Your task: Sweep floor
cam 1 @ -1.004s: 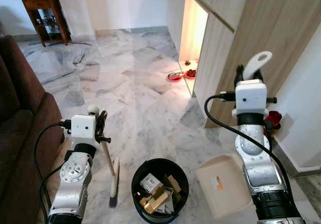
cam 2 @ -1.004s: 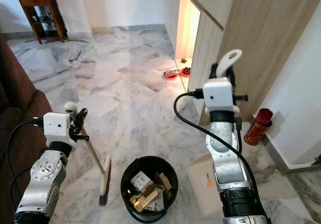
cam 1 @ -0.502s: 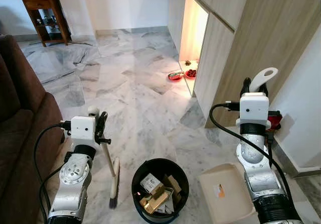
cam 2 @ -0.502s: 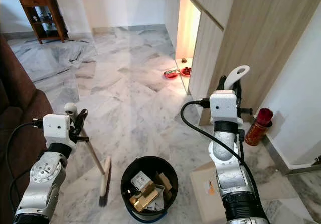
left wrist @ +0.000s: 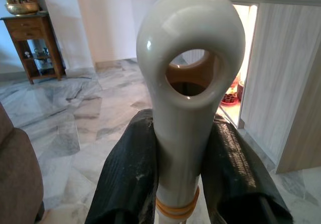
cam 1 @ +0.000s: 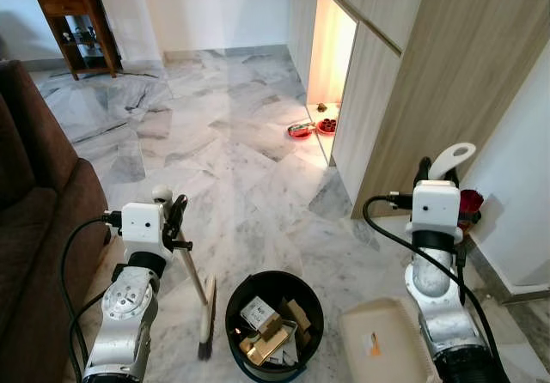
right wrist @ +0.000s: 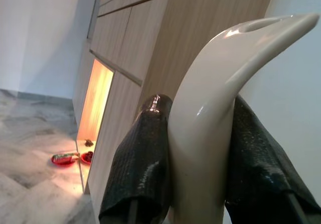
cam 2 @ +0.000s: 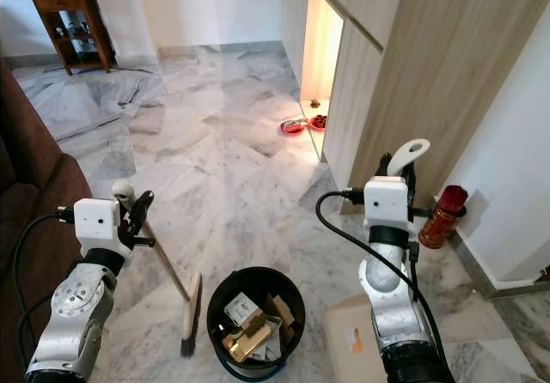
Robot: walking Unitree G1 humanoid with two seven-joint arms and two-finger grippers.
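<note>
Broom handle (left wrist: pixel 186 128) sits clamped between left fingers (left wrist: pixel 131 179), seemingly upright.

My fingers (left wrist: pixel 131 179) are black and ribbed, my arms silver. The broom (cam 1: pixel 199 293) I hold has a cream handle with an orange band; the dustpan (cam 1: pixel 385 346) is cream too. The bin (cam 1: pixel 275 325) is black, the floor (cam 1: pixel 223 151) grey-veined white marble, the sofa (cam 1: pixel 34 228) dark brown, the cupboards (cam 1: pixel 430 65) pale wood grain.
</note>
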